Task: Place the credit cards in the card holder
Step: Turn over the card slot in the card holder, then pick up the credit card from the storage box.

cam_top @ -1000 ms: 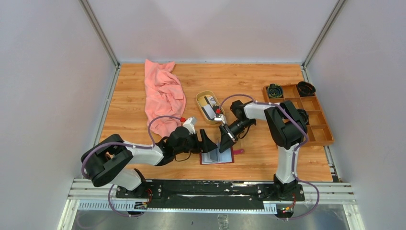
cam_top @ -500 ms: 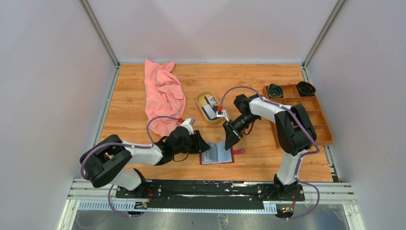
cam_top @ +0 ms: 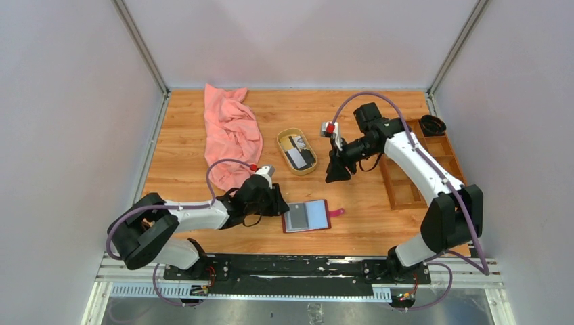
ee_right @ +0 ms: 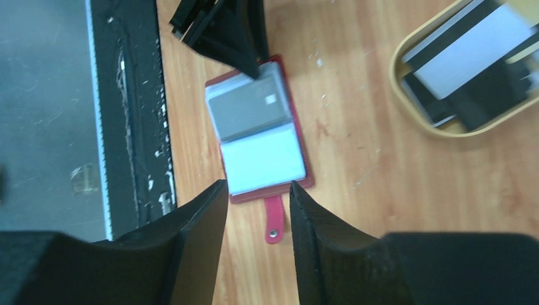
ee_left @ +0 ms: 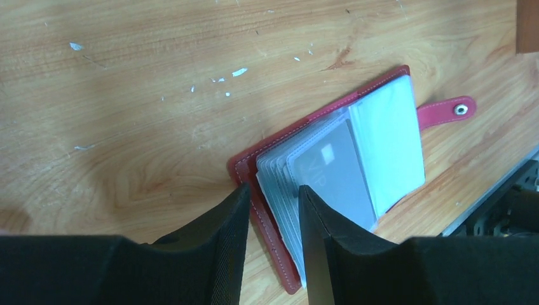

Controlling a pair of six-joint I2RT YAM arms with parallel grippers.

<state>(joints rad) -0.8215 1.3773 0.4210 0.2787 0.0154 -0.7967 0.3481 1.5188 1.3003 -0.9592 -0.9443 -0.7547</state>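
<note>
The card holder (cam_top: 308,217) lies open with one grey card (ee_left: 330,178) sleeved, and the left gripper (cam_top: 277,202) sits at its left edge, fingers slightly parted astride the red cover, clamping nothing, so the holder could slide or flop shut when the next card pushes in. The right gripper (cam_top: 336,172) hovers empty and parted beyond the holder, near the tan dish (cam_top: 279,143) where the other credit cards (cam_top: 298,150) lie flat and overlapped; a pinch there could lift two or slip off.
</note>
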